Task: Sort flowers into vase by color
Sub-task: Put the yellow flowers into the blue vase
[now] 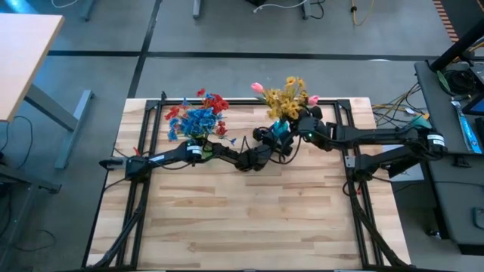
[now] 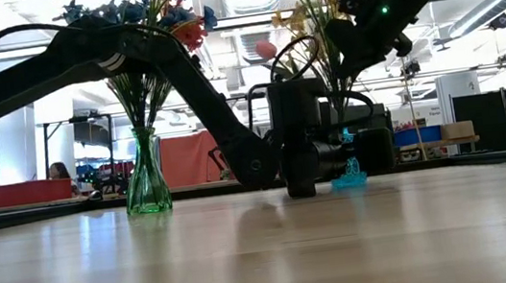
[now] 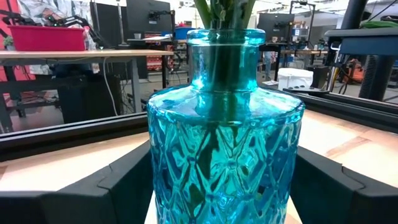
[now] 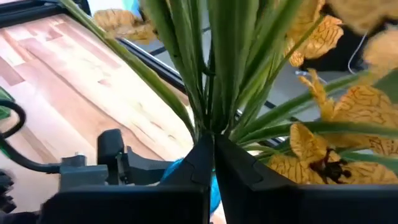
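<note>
A blue glass vase (image 3: 227, 137) stands upright on the wooden table, right of centre (image 1: 282, 128), with yellow flowers (image 1: 287, 97) and pink buds (image 1: 258, 88) in its neck. My left gripper (image 3: 227, 186) reaches in level and has the vase body between its fingers. My right gripper (image 4: 211, 146) is shut above the vase, its tips among the green stems (image 4: 217, 74). To the left, a green vase (image 2: 146, 184) stands on its base with red flowers (image 1: 215, 102) and blue flowers (image 1: 198, 119). My left gripper pinches the blue vase's wide patterned body (image 3: 155, 174) between its two fingers, one on each side wall. The fingers (image 3: 124, 180) come level from the table's left side. The vase stands upright with its base (image 2: 349, 183) on the table. My right gripper has its shut tips right at the point where the stems (image 4: 205, 127) bunch together; whether they touch the stems, I cannot tell.
Black frame rails (image 1: 348, 151) run along the table's sides and far edge. Bare wooden boards (image 1: 249, 219) fill the near half of the table. A desk (image 1: 23, 53) stands beyond the left edge, and cables and equipment (image 1: 454, 83) lie to the right.
</note>
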